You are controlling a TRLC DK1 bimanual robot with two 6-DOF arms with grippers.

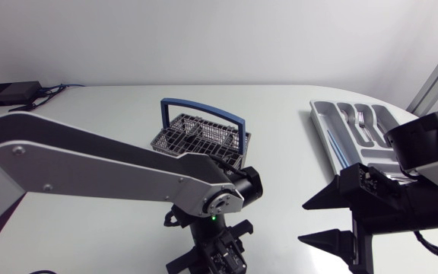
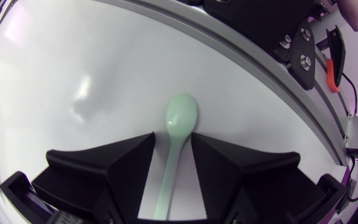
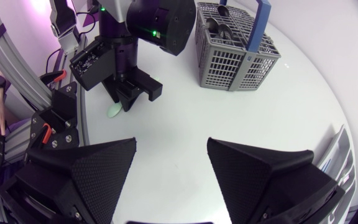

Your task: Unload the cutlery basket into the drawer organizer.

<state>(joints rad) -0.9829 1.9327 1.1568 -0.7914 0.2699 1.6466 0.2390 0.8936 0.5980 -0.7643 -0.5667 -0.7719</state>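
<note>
My left tool (image 2: 173, 149) straddles the mint-green spoon (image 2: 180, 118) near the bench's (image 2: 73, 62) front edge, with its fingers slightly spread. The spoon's handle end is cut off. My right tool (image 3: 169, 168) gapes wide over open bench.

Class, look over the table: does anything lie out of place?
Yes: a pale green spoon lies on the table between the open fingers of the left gripper, in neither the cutlery basket nor the drawer organizer.

The tabletop (image 1: 112, 106) is overlooked from above, and seen close, straight down, past the left gripper (image 2: 173, 140); the basket (image 3: 229, 59) (well ahead of the right gripper (image 3: 171, 144)) is shared with the head view.
</note>
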